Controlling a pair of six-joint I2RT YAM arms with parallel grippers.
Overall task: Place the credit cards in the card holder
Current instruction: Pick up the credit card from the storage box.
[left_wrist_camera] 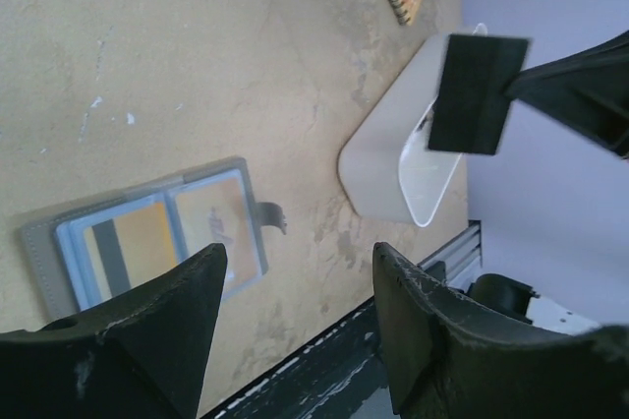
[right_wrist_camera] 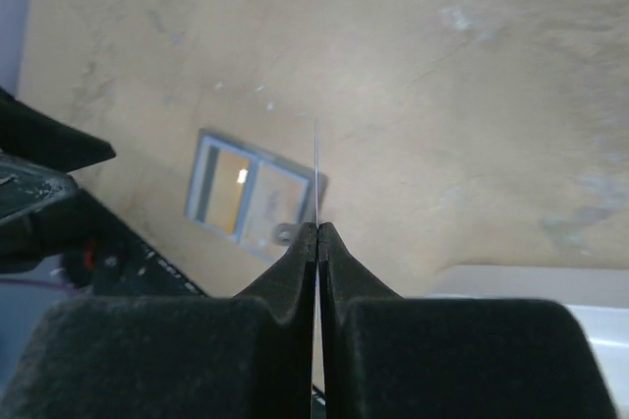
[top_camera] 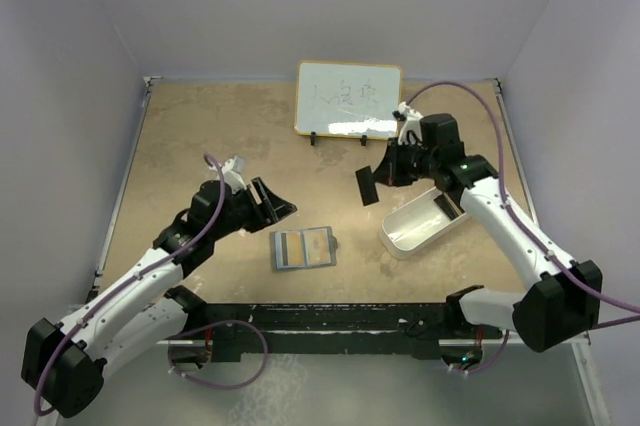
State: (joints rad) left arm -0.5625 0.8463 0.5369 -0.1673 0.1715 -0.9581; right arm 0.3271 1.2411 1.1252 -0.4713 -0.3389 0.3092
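The grey card holder lies open and flat on the table, also in the left wrist view and the right wrist view. An orange-gold card with a dark stripe sits in one pocket; the other pocket has a pale blue border. My right gripper is shut on a card that looks dark from this side and holds it in the air right of the holder. The card shows face-on in the left wrist view and edge-on in the right wrist view. My left gripper is open and empty, above the table left of the holder.
A white oblong tray stands under my right arm, right of the holder, and shows in the left wrist view. A small whiteboard stands at the back. The black frame rail runs along the near edge.
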